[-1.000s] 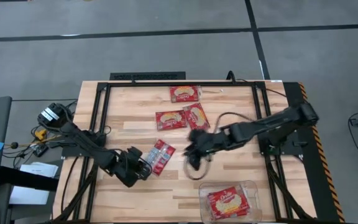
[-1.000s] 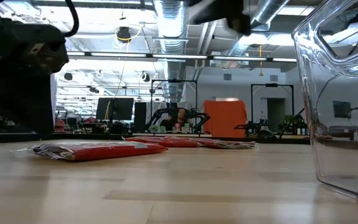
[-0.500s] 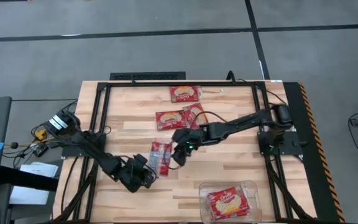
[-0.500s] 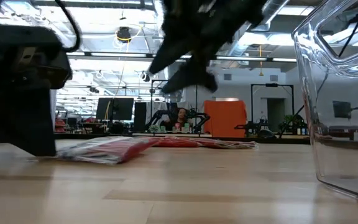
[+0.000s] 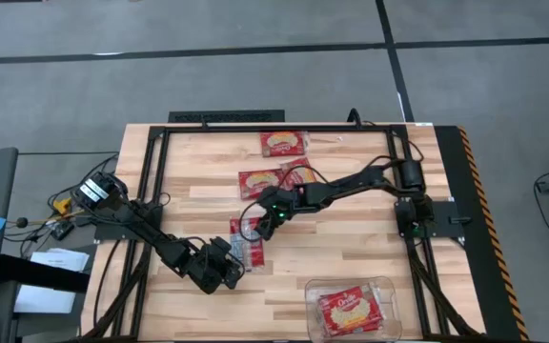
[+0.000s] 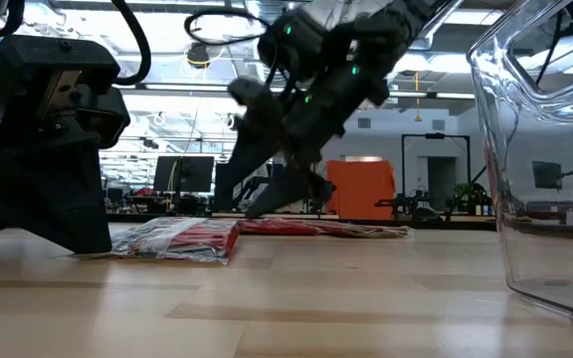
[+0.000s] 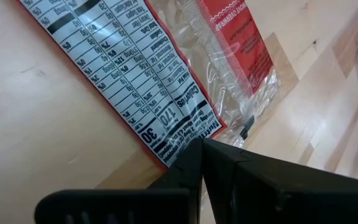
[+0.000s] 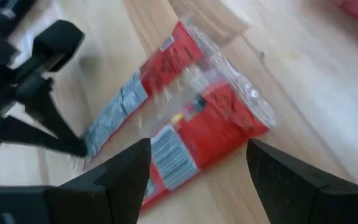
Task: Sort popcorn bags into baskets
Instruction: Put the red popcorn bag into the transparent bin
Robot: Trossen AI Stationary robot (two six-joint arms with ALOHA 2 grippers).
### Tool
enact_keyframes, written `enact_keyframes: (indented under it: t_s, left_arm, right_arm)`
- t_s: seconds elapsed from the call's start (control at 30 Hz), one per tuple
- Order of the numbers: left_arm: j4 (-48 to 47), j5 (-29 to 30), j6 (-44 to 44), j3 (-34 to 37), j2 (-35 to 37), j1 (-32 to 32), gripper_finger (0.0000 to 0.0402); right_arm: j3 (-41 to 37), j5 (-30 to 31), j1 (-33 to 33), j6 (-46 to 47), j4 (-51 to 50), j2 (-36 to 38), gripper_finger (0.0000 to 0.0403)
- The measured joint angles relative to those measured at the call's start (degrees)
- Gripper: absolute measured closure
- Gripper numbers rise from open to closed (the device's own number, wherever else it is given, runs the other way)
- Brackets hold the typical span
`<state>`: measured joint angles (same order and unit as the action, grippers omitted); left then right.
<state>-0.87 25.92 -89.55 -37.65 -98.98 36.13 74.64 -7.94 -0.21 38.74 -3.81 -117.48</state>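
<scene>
One popcorn bag (image 5: 247, 241) lies flat, back side up, near the table's middle; its nutrition label fills the left wrist view (image 7: 135, 68). My left gripper (image 5: 233, 267) is shut at the bag's near end and sits low on the table (image 6: 73, 214). My right gripper (image 5: 257, 220) is open above the bag's far end. In its own view the fingers stand on either side of the bag (image 8: 185, 118). The clear basket (image 5: 386, 288) by the near edge holds more than one bag (image 5: 350, 308), stacked. Three more bags (image 5: 282, 143) (image 5: 259, 182) (image 5: 300, 174) lie toward the far side. My left gripper meets the bag with its shut fingertips (image 7: 194, 152) at the near end's edge (image 7: 178, 144), beside the nutrition label, coming low from the near-left. The bag lies flat on the table. Whether any film sits between the fingers, I cannot tell.
A black frame (image 5: 255, 118) runs around the tabletop. Bare wood lies between the handled bag and the basket. The basket's clear wall (image 6: 540, 149) stands close on the low view's right. A cable loop (image 5: 246, 227) hangs by the right gripper.
My right gripper has swung from beside the basket toward the table's left and come down over the bag's far end. My left gripper has shifted toward the near edge and right. The bag has turned on the table from slanted to nearly lengthwise.
</scene>
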Motion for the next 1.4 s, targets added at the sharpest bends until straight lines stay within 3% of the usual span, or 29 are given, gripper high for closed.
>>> enact_keyframes:
  t_s: [0.37,0.5,0.6,0.8,0.87,1.1,1.4]
  left_arm:
    - [1.2,-1.3,2.5,0.0,0.0,-1.7,0.0401]
    - [1.6,-1.6,3.6,0.0,-0.1,-2.4,0.0401]
    - [2.0,-1.7,4.8,0.0,-0.1,-3.0,0.0401]
    - [2.3,-1.6,6.0,0.0,-0.1,-3.6,0.0401]
    - [2.6,-1.2,6.1,0.1,-0.2,-3.6,0.0401]
    - [0.2,-3.6,8.7,-0.5,4.1,-3.7,0.0401]
    - [-8.1,-4.5,13.4,-3.7,19.7,-3.2,0.0401]
  right_arm:
    - [2.6,-6.6,-0.1,4.2,7.9,-6.9,0.0117]
    - [2.7,-7.5,0.0,3.4,10.1,-7.4,0.0139]
    - [2.6,-7.7,0.0,3.3,9.8,-7.5,0.0187]
    - [2.5,-8.0,0.4,1.8,10.1,-7.6,0.0348]
    - [2.5,-8.3,0.5,1.2,10.2,-7.6,0.0384]
    - [2.5,-7.4,1.0,1.4,5.9,-4.2,0.0394]
    - [2.5,4.9,4.3,-6.6,-17.5,12.1,0.0398]
